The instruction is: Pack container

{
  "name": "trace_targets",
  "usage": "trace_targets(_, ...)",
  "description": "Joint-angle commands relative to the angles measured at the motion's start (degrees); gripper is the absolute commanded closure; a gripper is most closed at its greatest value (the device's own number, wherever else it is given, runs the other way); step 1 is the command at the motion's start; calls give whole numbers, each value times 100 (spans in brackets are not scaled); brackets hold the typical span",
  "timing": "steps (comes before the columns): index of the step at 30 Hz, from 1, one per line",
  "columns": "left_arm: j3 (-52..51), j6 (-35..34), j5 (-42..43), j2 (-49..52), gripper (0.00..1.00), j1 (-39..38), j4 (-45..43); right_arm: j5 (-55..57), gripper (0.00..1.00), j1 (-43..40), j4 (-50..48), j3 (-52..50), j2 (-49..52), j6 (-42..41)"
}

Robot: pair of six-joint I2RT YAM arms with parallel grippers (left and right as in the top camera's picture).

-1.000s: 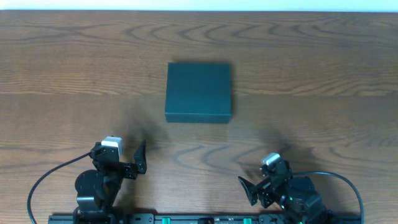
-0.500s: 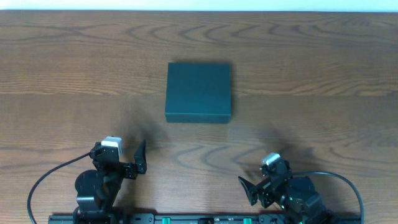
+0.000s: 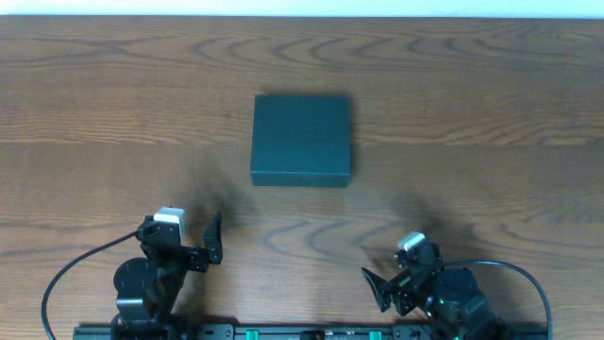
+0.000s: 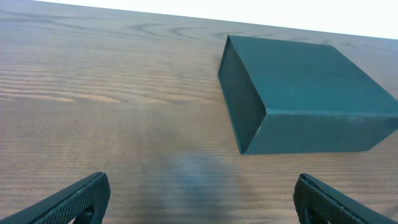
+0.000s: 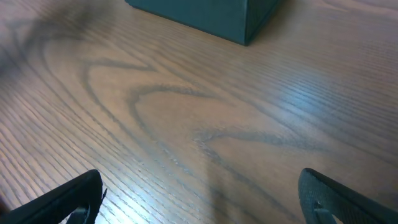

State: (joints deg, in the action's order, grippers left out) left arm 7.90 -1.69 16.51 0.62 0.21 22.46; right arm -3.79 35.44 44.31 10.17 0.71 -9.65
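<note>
The left gripper [image 4: 202,194] hangs low over the table [image 4: 93,93] with its 2 fingers [image 4: 87,193] spread wide, one tip at each lower corner of the left wrist view, and only bare wood between them. In the overhead view this gripper [image 3: 211,240] sits at the near edge on the left side, pointing toward the far side of the table. The right gripper [image 5: 199,190] is just as wide, its 2 dark fingers [image 5: 81,193] showing at the lower corners of its own camera, and it holds nothing. From overhead the right gripper [image 3: 379,288] lies at the near edge on the right, turned inward toward the left arm.

The container [image 3: 302,139] rests flat on the table [image 3: 491,189] near the middle, well apart from both grippers and beyond them. It is a dark teal square box, and its top lies flat and shut. The left wrist camera sees the container [image 4: 311,93] ahead and to the right, with 1 corner turned toward the lens. The right wrist camera catches only the lower part of the container [image 5: 211,12] at the top edge of its view, across a stretch of grained table [image 5: 217,124].

A black cable [image 3: 66,279] loops out from each arm base, and a dark rail [image 3: 283,332] runs along the near edge.
</note>
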Motion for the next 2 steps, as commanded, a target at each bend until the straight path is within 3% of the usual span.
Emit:
trace_targets(1, -122, -63, -4, -42, 5, 11, 11, 57, 1, 42, 2, -44, -39, -59)
trace_targets(2, -122, -66, -4, -42, 5, 11, 11, 57, 1, 42, 2, -44, -39, -59)
